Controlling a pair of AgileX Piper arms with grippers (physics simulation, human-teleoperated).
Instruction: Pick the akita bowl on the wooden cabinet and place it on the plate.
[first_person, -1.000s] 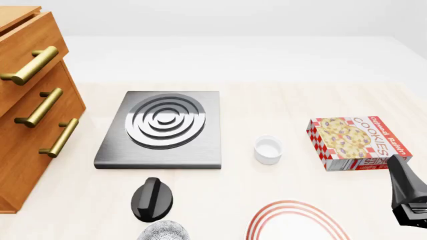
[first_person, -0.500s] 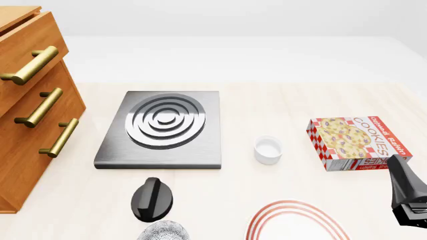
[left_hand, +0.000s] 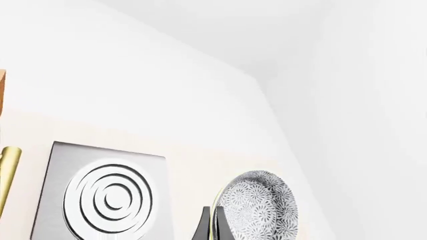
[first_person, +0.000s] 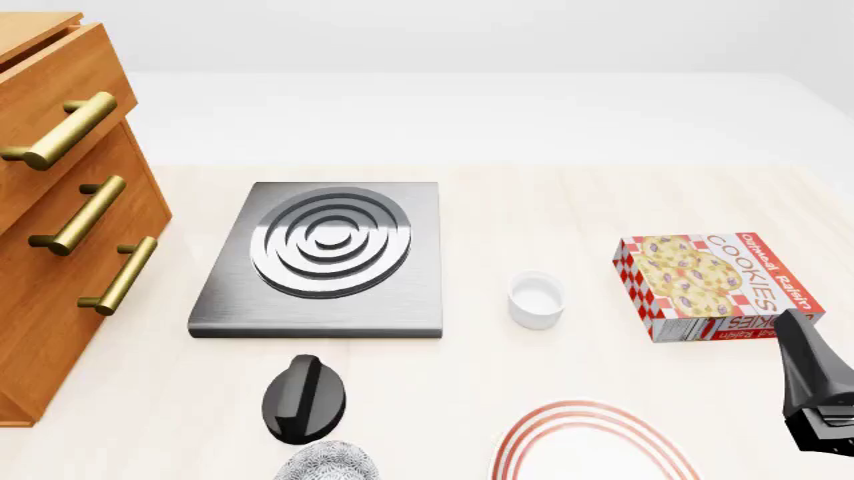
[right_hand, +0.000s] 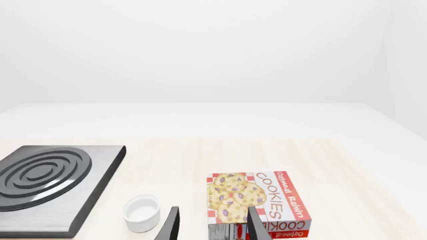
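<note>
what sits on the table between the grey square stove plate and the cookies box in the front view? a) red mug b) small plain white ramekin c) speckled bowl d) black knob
b: the small plain white ramekin stands on the table between the grey square stove plate with raised rings and the red-and-white checked cookies box, touching neither.

cookie box (first_person: 711, 286) | top: "COOKIES", "Oatmeal Raisin" | end flap: "COOKIES"
</note>
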